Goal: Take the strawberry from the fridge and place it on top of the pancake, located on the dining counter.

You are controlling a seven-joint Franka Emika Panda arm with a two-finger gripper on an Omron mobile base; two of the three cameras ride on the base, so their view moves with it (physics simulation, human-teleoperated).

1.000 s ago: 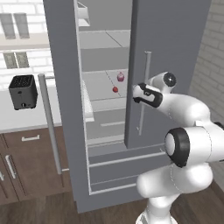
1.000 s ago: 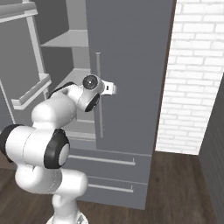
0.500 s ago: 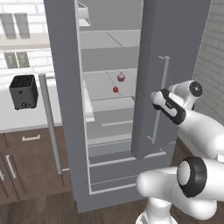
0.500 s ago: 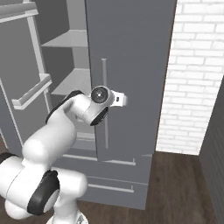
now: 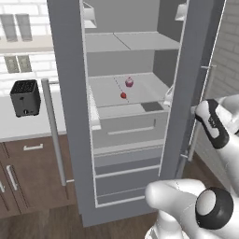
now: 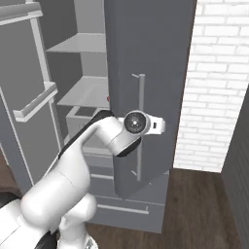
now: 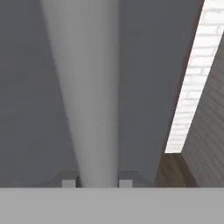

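The grey fridge [image 5: 70, 93] stands with both doors open. On its middle shelf lies the tiny red strawberry [image 5: 123, 95], with a pinkish-purple round item [image 5: 129, 82] just behind it. My gripper [image 7: 98, 183] is shut on the right door's vertical silver handle [image 6: 141, 97], which runs up between the two fingertips [image 7: 68, 183] in the hand view. In the right base view the hand [image 6: 138, 124] sits at the handle's middle, well to the right of the strawberry. The pancake and the dining counter are out of view.
A black toaster [image 5: 24, 97] sits on the white worktop left of the fridge, above brown cabinets [image 5: 28, 177]. The left door's long handle [image 5: 52, 130] juts forward. A white brick wall [image 6: 214, 73] stands close on the right, above a dark wood floor [image 6: 194, 204].
The right fridge door has swung wider open. My gripper stayed on its handle and travelled right and toward the base with it.
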